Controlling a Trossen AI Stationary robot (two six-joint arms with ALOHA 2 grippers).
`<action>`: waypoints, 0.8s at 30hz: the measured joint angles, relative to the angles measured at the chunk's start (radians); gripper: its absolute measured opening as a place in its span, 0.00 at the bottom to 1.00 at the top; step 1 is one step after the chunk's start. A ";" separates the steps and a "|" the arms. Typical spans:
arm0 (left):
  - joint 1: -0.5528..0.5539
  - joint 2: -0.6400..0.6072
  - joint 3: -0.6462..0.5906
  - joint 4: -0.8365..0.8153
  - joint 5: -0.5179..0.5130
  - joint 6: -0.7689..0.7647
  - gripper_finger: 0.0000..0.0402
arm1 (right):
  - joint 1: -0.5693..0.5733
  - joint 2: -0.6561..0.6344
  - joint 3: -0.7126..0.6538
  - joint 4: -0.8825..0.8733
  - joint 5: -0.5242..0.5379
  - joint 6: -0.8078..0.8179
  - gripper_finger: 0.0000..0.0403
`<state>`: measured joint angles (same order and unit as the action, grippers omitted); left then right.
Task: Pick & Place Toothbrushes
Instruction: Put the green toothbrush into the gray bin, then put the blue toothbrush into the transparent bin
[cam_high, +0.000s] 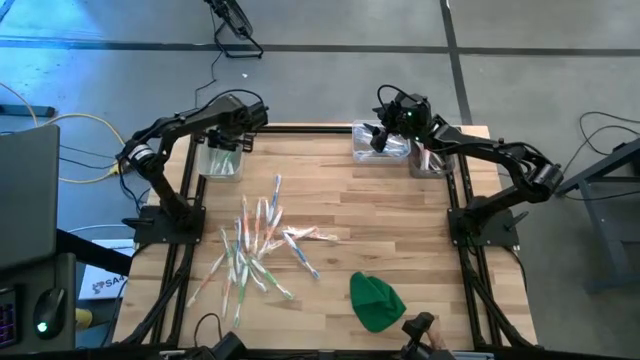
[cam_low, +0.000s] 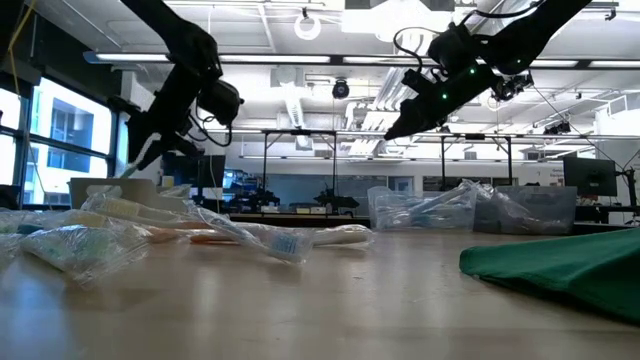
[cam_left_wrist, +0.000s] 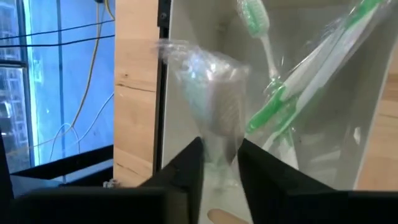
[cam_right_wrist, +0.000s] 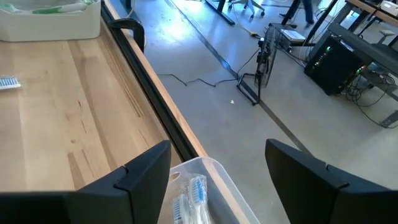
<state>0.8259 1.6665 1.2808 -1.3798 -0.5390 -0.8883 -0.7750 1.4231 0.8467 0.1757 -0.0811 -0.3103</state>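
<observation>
Several wrapped toothbrushes (cam_high: 258, 245) lie in a loose pile on the middle of the wooden table. My left gripper (cam_high: 226, 143) hangs over the clear left bin (cam_high: 221, 160) at the far left, opening to let go of one wrapped toothbrush (cam_left_wrist: 214, 106). Green-handled toothbrushes (cam_left_wrist: 280, 106) lie inside that bin (cam_left_wrist: 336, 143). My right gripper (cam_high: 383, 133) stands open over the clear right bin (cam_high: 378, 148). Nothing is between its fingers (cam_right_wrist: 217, 168), and a blue-bristled toothbrush (cam_right_wrist: 196, 190) lies in the bin below them. My left gripper is letting go of the wrapped toothbrush between its two fingers (cam_left_wrist: 186, 171) at one end of the clear wrapper (cam_left_wrist: 221, 152). The fingers slant steeply down from the near left. The rest of the toothbrush sticks out past the fingertips, lifted clear over the bin's inside.
A green cloth lump (cam_high: 376, 300) lies near the table's front right. A second clear bin (cam_high: 432, 160) stands beside the right one. Bare wood lies between the pile and the far bins. Black frame rails (cam_right_wrist: 155, 99) run along the table's edges.
</observation>
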 joint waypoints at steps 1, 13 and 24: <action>0.000 0.000 0.000 0.004 -0.007 0.000 0.26 | 0.000 0.000 0.000 0.000 0.000 0.000 0.63; -0.001 0.000 0.001 0.077 -0.056 0.085 0.42 | 0.000 0.000 0.000 0.000 0.000 0.000 0.63; -0.012 0.000 0.001 0.228 -0.060 0.286 0.42 | 0.000 0.000 0.000 0.000 0.000 -0.001 0.63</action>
<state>0.8137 1.6661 1.2819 -1.1520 -0.5991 -0.6024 -0.7750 1.4231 0.8467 0.1757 -0.0811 -0.3109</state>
